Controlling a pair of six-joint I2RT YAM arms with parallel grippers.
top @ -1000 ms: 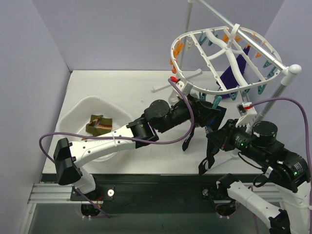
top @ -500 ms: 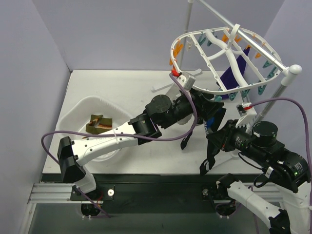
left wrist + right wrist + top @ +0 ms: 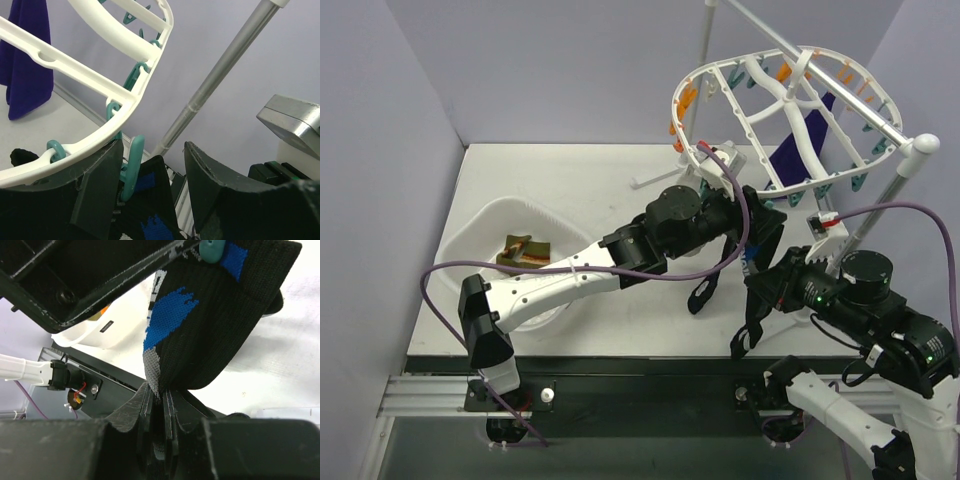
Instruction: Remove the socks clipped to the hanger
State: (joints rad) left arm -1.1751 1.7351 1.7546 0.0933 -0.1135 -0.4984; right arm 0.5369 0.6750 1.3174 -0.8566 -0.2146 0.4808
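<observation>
The white oval hanger [image 3: 772, 187] hangs at the back right on a stand. A dark purple sock [image 3: 798, 145] is clipped under it. At the near rim [image 3: 100, 85] a teal clip [image 3: 131, 165] grips the top of a black sock with blue print [image 3: 200, 330]. My left gripper [image 3: 152, 185] is open, and its fingers [image 3: 97, 192] stand on either side of that clip and the sock's top. From below, my right gripper [image 3: 162, 390] is shut on the sock's lower edge. In the top view the left gripper [image 3: 760, 232] sits just under the rim and the right gripper [image 3: 757, 287] below it.
A white tub [image 3: 485, 225] at the left of the table holds an orange-brown sock [image 3: 525, 250]. The stand's grey pole [image 3: 220, 75] rises close behind the left gripper, with its white cap [image 3: 923, 143] at the right. Purple cables loop around both arms.
My left arm has stretched further right and up, bringing its gripper under the hanger's near rim. The hanger has tipped a little. The right arm has stayed put.
</observation>
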